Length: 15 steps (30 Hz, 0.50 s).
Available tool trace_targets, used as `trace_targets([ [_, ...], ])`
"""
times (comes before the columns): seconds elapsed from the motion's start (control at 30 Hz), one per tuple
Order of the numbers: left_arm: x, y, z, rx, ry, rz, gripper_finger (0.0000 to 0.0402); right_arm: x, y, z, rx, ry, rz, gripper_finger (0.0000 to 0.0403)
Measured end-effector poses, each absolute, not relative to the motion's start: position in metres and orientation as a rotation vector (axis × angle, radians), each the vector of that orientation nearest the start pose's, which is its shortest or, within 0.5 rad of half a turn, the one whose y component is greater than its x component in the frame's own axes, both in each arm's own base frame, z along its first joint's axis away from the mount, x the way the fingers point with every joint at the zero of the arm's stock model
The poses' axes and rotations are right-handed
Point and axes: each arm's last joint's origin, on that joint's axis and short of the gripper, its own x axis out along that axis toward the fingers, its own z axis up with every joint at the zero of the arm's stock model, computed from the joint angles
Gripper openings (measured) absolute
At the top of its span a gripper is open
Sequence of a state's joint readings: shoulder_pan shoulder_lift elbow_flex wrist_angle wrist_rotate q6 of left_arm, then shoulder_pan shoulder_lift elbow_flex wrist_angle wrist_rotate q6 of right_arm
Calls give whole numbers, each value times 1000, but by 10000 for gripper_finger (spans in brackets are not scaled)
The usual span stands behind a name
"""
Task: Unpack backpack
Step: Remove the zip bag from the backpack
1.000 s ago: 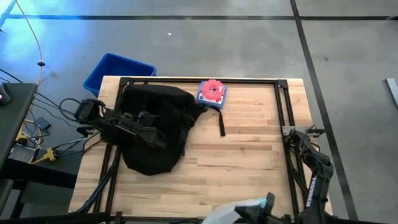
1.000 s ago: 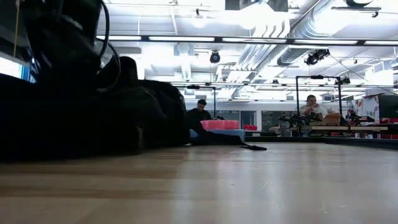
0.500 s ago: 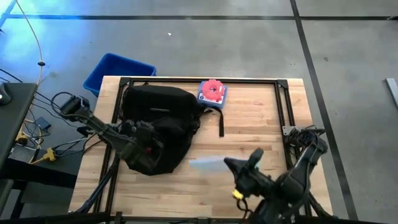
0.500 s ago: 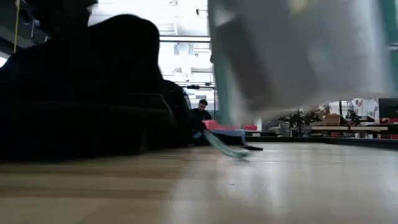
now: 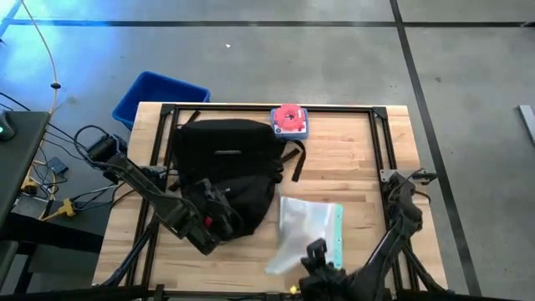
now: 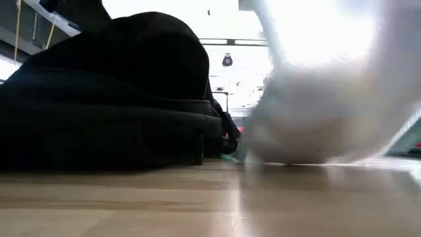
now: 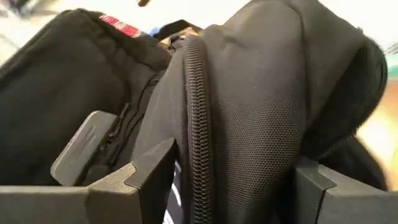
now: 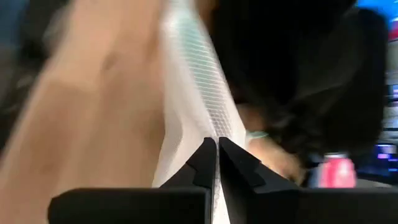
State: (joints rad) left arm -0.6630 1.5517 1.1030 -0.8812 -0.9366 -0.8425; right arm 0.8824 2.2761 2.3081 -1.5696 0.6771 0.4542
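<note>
The black backpack [image 5: 226,159] lies flat on the table's left half. My left gripper [image 5: 219,219] is at its near end, open. In the left wrist view its fingers stand on either side of a zipper-edged fold of the backpack [image 7: 249,112]; I cannot tell whether they touch it. My right gripper [image 5: 315,251], near the table's front edge, is shut on a clear plastic bag [image 5: 308,224] with a teal strip along one side. In the low view this plastic bag [image 6: 329,99] fills the right half. My right gripper pinches a thin edge of the plastic bag [image 8: 208,124] between its two fingers. The fingers come from the table's near side, slanting down. The bag's near end rises to the fingers, and its far part [image 5: 311,213] lies on the table.
A red and blue item [image 5: 289,119] sits at the table's far edge, beside the backpack's top. A blue bin [image 5: 159,96] stands on the floor past the far left corner. A loose black strap [image 5: 298,167] trails right of the backpack. Bare wood shows at the right.
My right gripper has swung in from the near right edge over the table with the plastic bag, then come down, and the bag now lies partly on the wood. My left gripper has gone from over the backpack toward the near edge. The backpack has shifted a little toward the right.
</note>
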Motion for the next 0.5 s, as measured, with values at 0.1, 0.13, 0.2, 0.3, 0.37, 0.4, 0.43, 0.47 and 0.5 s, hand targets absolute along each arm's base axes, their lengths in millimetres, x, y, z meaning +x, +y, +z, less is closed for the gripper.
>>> trace_targets([
  [0.1, 229, -148, 224, 206, 807, 637, 207, 290, 335, 267, -663, 1122, -58, 0],
  [0.13, 223, -143, 222, 200, 832, 688, 207, 289, 337, 264, -661, 1138, -47, 0],
  [0.2, 209, -132, 218, 186, 884, 805, 207, 287, 339, 263, -660, 1148, -33, 0],
  [0.3, 194, -122, 214, 141, 909, 949, 207, 286, 340, 263, -649, 1141, -42, 0],
  [0.37, 189, -120, 211, 146, 884, 981, 209, 287, 339, 263, -650, 1137, -49, 2],
  [0.4, 187, -119, 208, 151, 872, 989, 213, 288, 338, 263, -651, 1138, -50, 4],
  [0.43, 185, -118, 206, 150, 868, 998, 218, 289, 338, 263, -649, 1139, -52, 9],
  [0.47, 184, -118, 205, 142, 878, 1005, 225, 290, 337, 263, -645, 1141, -55, 16],
  [0.5, 183, -117, 204, 132, 900, 1013, 232, 290, 336, 263, -638, 1144, -56, 26],
])
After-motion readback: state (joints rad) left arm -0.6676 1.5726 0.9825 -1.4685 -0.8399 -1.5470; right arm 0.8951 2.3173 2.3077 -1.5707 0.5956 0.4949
